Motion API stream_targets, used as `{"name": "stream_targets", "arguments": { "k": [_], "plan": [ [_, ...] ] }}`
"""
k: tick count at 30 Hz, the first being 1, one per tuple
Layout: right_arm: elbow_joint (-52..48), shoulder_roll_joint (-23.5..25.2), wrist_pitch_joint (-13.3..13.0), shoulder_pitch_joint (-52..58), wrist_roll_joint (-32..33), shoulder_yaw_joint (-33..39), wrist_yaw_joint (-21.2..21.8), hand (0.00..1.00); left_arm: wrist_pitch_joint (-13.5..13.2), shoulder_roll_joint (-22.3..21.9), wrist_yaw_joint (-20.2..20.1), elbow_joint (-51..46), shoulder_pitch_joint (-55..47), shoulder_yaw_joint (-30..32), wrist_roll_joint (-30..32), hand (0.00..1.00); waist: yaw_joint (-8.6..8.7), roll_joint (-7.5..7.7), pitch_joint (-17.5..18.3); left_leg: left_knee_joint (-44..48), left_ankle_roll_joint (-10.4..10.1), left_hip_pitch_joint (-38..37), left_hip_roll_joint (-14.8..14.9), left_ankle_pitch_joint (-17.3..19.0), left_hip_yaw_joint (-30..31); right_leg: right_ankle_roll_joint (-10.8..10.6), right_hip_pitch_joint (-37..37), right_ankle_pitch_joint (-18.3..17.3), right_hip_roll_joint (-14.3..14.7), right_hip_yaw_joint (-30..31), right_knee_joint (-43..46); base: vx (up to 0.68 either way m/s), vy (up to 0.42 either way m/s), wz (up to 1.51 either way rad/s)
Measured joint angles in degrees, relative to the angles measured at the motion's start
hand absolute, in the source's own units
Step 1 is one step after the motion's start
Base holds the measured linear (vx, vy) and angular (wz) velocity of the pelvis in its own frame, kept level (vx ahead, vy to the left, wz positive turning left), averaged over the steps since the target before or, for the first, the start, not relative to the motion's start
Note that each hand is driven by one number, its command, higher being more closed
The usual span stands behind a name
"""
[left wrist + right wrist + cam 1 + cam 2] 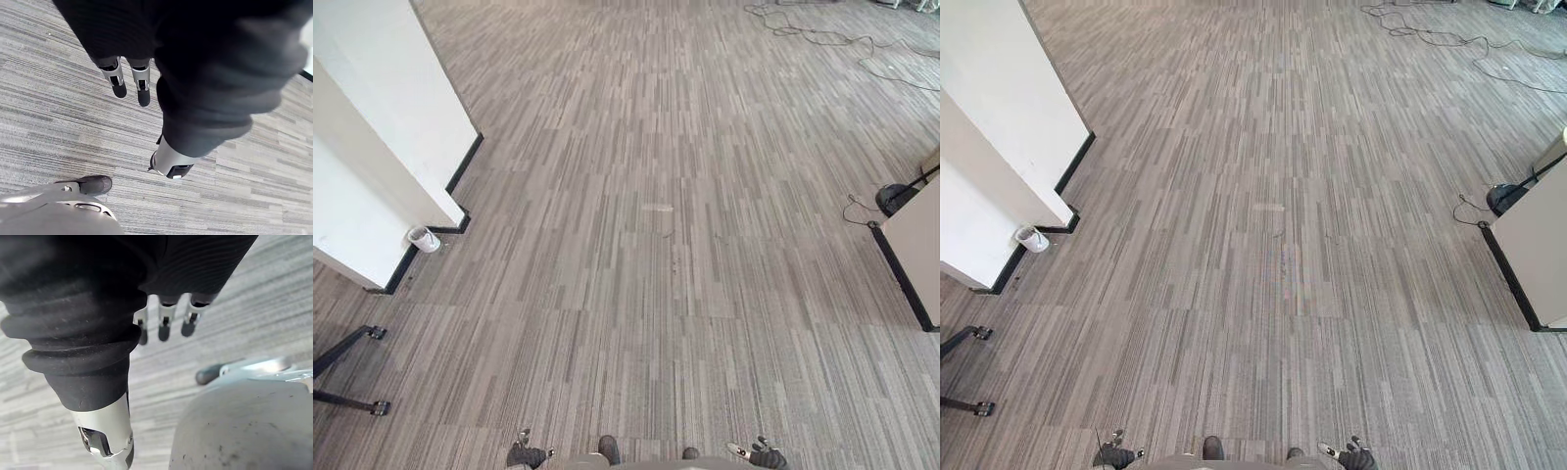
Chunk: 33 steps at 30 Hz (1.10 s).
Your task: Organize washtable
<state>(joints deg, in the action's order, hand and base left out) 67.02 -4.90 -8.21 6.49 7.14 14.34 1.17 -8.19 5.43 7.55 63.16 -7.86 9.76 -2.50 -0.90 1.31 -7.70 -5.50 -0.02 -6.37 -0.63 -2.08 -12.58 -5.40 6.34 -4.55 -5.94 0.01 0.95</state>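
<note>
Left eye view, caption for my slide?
Striped grey carpet, white wall, the left hand and right hand hanging open.

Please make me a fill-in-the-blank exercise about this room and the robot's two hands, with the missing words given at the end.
1. The left hand and the right hand hang low with relaxed fingers and hold ____.
2. The floor is covered with grey striped ____.
3. The small white object lies at the foot of the white wall, on the robot's ____ side.

Missing words: nothing; carpet; left.
</note>
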Motion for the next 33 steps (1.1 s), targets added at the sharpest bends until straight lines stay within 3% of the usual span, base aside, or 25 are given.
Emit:
{"name": "stream_targets", "arguments": {
  "k": [3, 11, 13, 14, 17, 18, 19, 20, 21, 22, 24, 25, 28, 30, 33],
  "plan": [
    [0.58, -0.02, 0.02, 0.37, -0.01, 1.23, -0.48, 0.00, -0.02, -0.38, -0.15, 0.52, -0.15, 0.01, -4.26, 0.00, -0.03, -0.51, -0.47, -0.04, -0.21, -1.47, 0.00, -0.20, 0.66, 0.26, 0.42, -0.38, 0.01, -0.04, 1.67, -0.16, -0.010, 0.04],
    [0.24, -0.02, 0.29, 1.92, 0.11, 2.11, -1.14, 0.00, -0.04, -0.97, -0.19, 0.38, -0.88, 0.70, -5.88, 0.00, 0.10, -0.86, -0.52, -0.24, -0.59, 0.17, 0.04, -0.01, 1.60, 0.03, -1.78, -1.53, -0.25, 0.36, 4.16, -0.14, -0.003, 0.02],
    [-0.07, 0.44, 0.27, 1.77, 0.24, 2.92, -1.10, 0.00, -0.01, -1.23, -0.27, 0.09, -0.80, 3.09, -5.93, 0.00, 0.17, -0.66, -0.63, 4.53, -1.17, 3.52, 0.56, 2.00, 1.59, 1.36, -4.15, -2.76, 0.05, 1.20, 7.57, -0.07, -0.041, 0.08],
    [-2.31, 1.23, 0.03, 1.96, 0.76, 3.08, -1.05, 0.00, -0.01, -3.10, 0.17, -2.45, -1.51, 8.10, -7.20, 0.00, -0.59, -0.49, -2.56, 27.37, -2.14, 13.79, 4.50, 12.02, 1.95, 1.46, -9.49, -9.46, 1.49, 2.26, 19.86, -0.07, -0.107, 0.12],
    [-2.91, 1.20, 0.05, 2.39, 0.77, 3.12, -1.02, 0.00, -0.01, -3.32, 0.09, -2.57, -1.17, 7.74, -6.94, 0.00, -1.80, -0.68, -2.25, 27.36, -2.09, 14.03, 3.92, 12.80, 1.72, 0.83, -11.26, -11.46, 0.80, 2.59, 23.26, 0.03, -0.065, 0.04],
    [-3.40, 1.01, 0.11, 1.89, 0.74, 3.11, -0.99, 0.00, -0.07, -2.77, 0.07, -2.55, -1.32, 8.16, -6.90, 0.00, -2.10, -0.12, -2.54, 28.69, -2.12, 15.17, 3.65, 12.21, 1.73, 1.57, -11.10, -12.00, 0.43, 3.44, 22.32, 0.09, 0.005, 0.26],
    [-3.35, 0.67, 0.29, 1.50, 0.74, 3.19, -0.94, 0.00, -0.05, -3.05, -0.06, -2.06, -0.99, 8.81, -6.93, 0.00, -1.57, -0.96, -3.06, 31.98, -3.32, 18.48, 3.78, 12.67, 3.43, 1.99, -9.78, -11.95, 0.71, 3.50, 19.85, 0.08, 0.013, 0.44],
    [-2.02, -0.11, 0.69, 0.46, 0.49, 4.28, -0.94, 0.00, -0.26, -3.97, 0.01, -2.00, -1.06, 10.14, -6.99, 0.00, -2.01, -1.68, -2.81, 28.31, -4.60, 21.82, 2.52, 12.05, 7.93, 3.32, -8.65, -11.13, -0.01, 3.50, 15.99, 0.06, 0.064, 0.05],
    [-0.68, -1.16, 0.77, -0.12, -0.07, 4.37, -0.87, 0.00, -0.84, -4.94, 0.15, -1.98, -1.62, 10.44, -6.95, 0.00, -3.66, -2.51, -2.41, 25.67, -5.85, 23.31, 4.03, 11.15, 7.92, 3.10, -9.45, -11.25, 0.00, 4.70, 14.15, 0.03, 0.092, -0.35],
    [-0.69, -1.38, 0.66, -0.56, -0.43, 3.87, -0.82, 0.00, -0.88, -5.21, 0.13, -1.71, -2.52, 10.69, -6.97, 0.00, -4.05, -2.44, -2.44, 26.45, -5.26, 23.84, 4.78, 10.78, 7.01, 2.96, -9.88, -11.33, -0.57, 5.38, 14.71, 0.17, 0.257, -0.80],
    [-0.76, -0.91, 0.41, -0.19, -0.97, 3.39, -0.39, 0.00, -0.52, -5.05, 0.19, -0.43, -5.00, 11.14, -7.03, 0.00, -4.41, -1.87, -1.52, 27.78, -3.34, 22.60, 4.63, 10.48, 5.70, 0.28, -9.96, -13.01, -3.10, 7.19, 17.03, 0.29, 0.313, -0.64],
    [0.40, -0.99, 0.80, -0.11, -1.08, 4.02, -0.18, 0.00, -0.42, -5.10, 0.25, -0.03, -5.30, 10.93, -7.09, 0.00, -4.74, -1.21, -1.07, 27.92, -0.64, 21.04, 3.63, 10.98, 3.05, -0.60, -10.10, -13.01, -4.64, 8.51, 21.10, 0.29, 0.218, -0.51],
    [0.57, -0.32, 0.53, -0.25, -1.06, 4.12, 0.33, 0.00, -0.48, -3.92, 0.19, 0.38, -5.60, 10.40, -7.05, 0.00, -3.86, -0.31, -1.06, 23.79, 1.19, 14.82, 2.34, 11.80, 1.30, 2.14, -16.60, -7.76, -6.30, 3.65, 37.97, 0.37, 0.256, -0.40],
    [0.71, 0.10, 0.71, -0.13, -1.29, 3.70, 0.29, 0.00, -0.51, -3.23, 0.22, 0.10, -5.41, 10.23, -7.04, 0.00, -2.84, -0.11, -0.53, 19.50, 2.13, 9.62, 1.73, 12.47, 1.27, 1.40, -16.45, -9.30, -6.04, -0.32, 39.36, 0.35, 0.163, -0.03],
    [0.68, 0.09, 0.66, 0.04, -1.57, 3.48, 0.30, 0.00, -0.88, -2.99, 0.19, -0.77, -3.02, 9.13, -6.94, 0.00, -2.75, -0.21, -0.46, 14.17, 1.83, 4.07, 2.08, 12.56, 0.75, 0.12, -18.27, -11.09, -2.02, -3.70, 31.46, 0.34, 0.060, -0.04]
  ]
}}
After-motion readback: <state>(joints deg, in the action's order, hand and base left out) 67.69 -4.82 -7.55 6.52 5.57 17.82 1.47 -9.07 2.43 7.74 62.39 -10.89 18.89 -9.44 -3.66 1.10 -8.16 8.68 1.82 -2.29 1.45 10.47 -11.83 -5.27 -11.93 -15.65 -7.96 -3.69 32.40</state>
